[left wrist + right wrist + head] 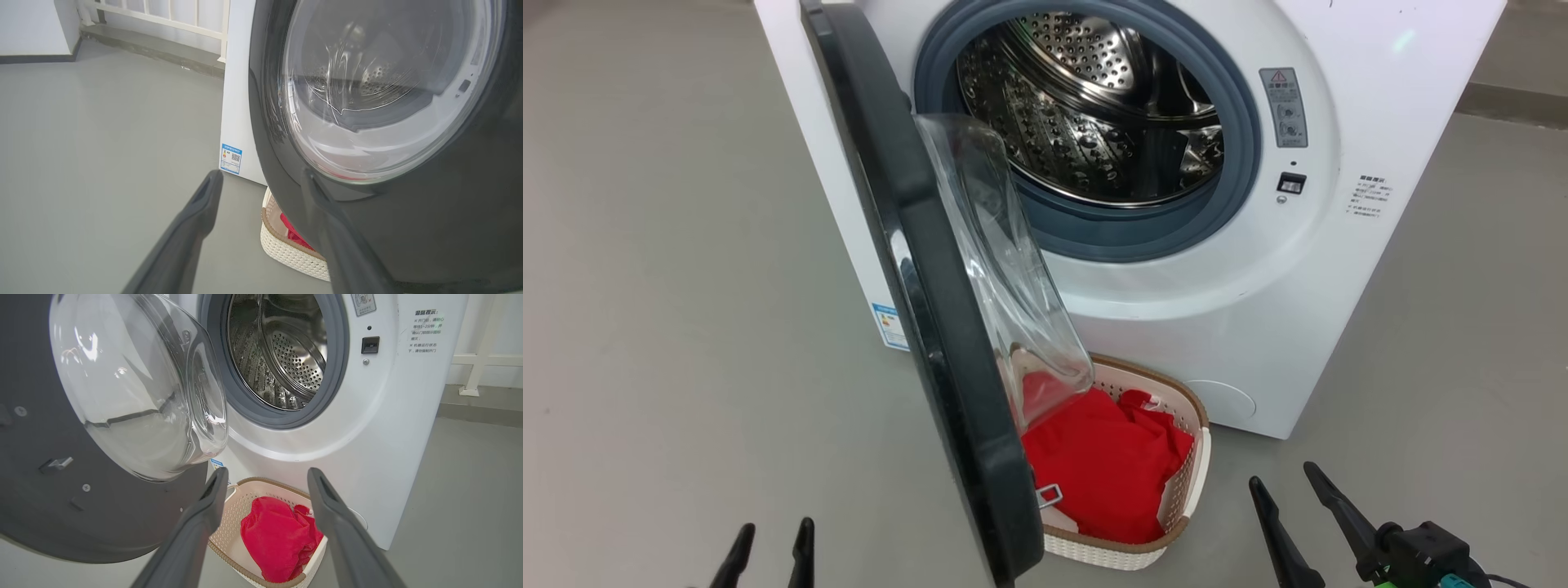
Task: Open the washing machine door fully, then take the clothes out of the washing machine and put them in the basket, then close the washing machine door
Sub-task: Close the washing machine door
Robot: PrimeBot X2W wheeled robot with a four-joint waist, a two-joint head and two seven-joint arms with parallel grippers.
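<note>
the washing machine door [931,327] stands swung out towards the near side, hinged at the left of the washing machine [1258,327]. its glass bowl overhangs the far left corner of the basket [1152,377]. the basket sits on the floor [645,286] just in front of the machine, and the clothes [1107,465] lie inside it in a red heap. the steel drum [1086,106] looks empty, so closing the door seems to be what is left.

the left gripper [776,529] is near the door's outer face with its fingers apart and nothing between them. in the left wrist view one finger overlaps the black rim, and i cannot tell whether it touches. the right gripper [1282,475], also spread and empty, hangs to the right of the basket.

from here a push could slide off the glossy rim. the bowl or the latch hook [1049,494] might catch the heaped fabric or the basket rim as the door sweeps over them, dragging the basket. a weak push could leave the door unlatched.

a blue sticker [890,325] with a qr code is at the machine's lower left corner, its print too small to read. a grey label [1284,106] with a red warning triangle is right of the opening, and beside it is a chinese notice [1370,196] that seems headed 温馨提示.
</note>
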